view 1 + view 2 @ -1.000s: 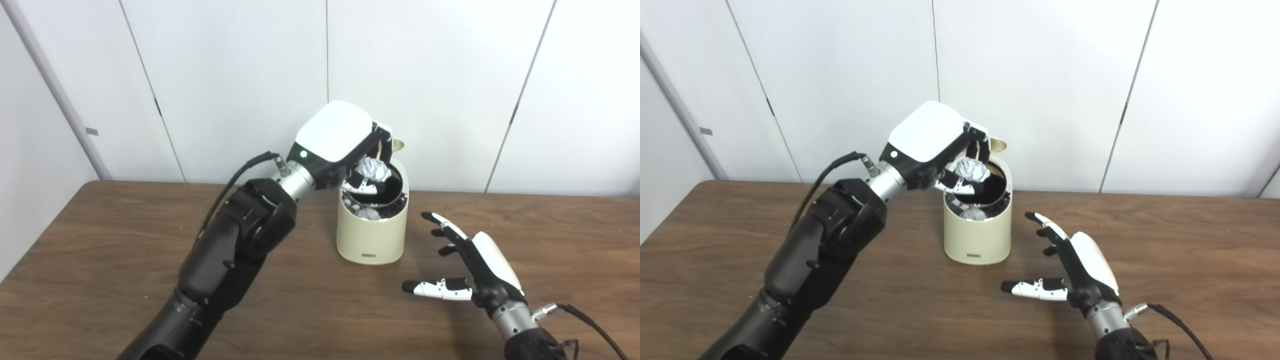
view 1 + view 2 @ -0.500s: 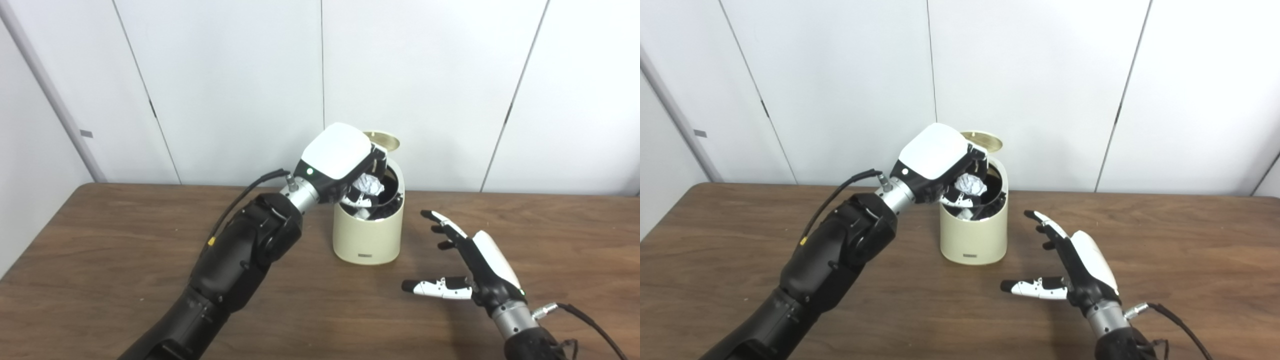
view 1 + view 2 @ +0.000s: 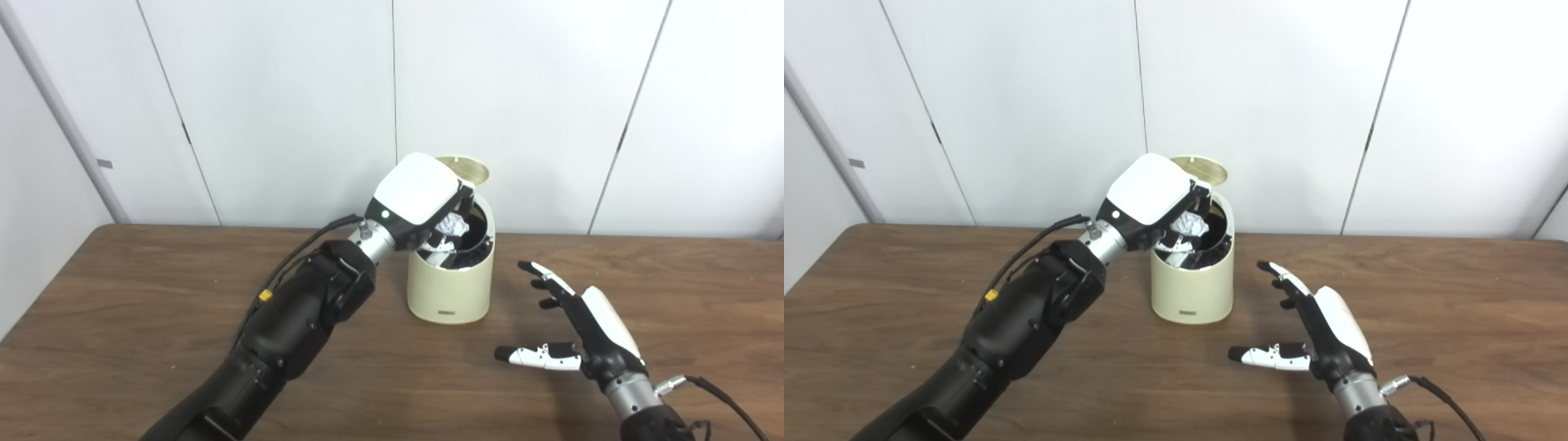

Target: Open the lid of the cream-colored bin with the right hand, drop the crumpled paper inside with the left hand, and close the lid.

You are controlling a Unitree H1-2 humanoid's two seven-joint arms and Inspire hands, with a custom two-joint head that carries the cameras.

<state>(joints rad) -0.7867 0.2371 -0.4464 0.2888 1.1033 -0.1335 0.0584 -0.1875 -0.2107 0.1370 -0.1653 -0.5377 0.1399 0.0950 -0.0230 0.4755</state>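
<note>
A: How many of each thing do you count?

B: One cream-colored bin point(image 3: 450, 288), standing upright on the wooden table point(image 3: 122, 294) near the back wall point(image 3: 275, 92), with its one lid point(image 3: 468, 168) tipped up behind the opening. One crumpled paper point(image 3: 452, 225), just above the bin's mouth, inside the rim line, held in the left hand point(image 3: 422, 202). More pale crumpled stuff seems to lie deeper in the bin, but I cannot count it.

A: And the hands?

B: Two. The left hand has its fingers curled around the paper, reaching over the bin's left rim. The right hand point(image 3: 1323, 334) hovers over the table to the right of the bin, apart from it, palm turned toward the bin, fingers point(image 3: 1280, 282) spread and its thumb stuck out to the left, grasping nothing.

A: What differs from a second ago?

B: The whole picture has shifted, so the head camera moved; the bin itself has likely stayed put. Against the bin, the left hand has come down: the paper sat clearly above the rim then and now sits lower, at the mouth. More of the lid shows now behind the hand. The right hand has kept about the same place and the same spread pose
</note>
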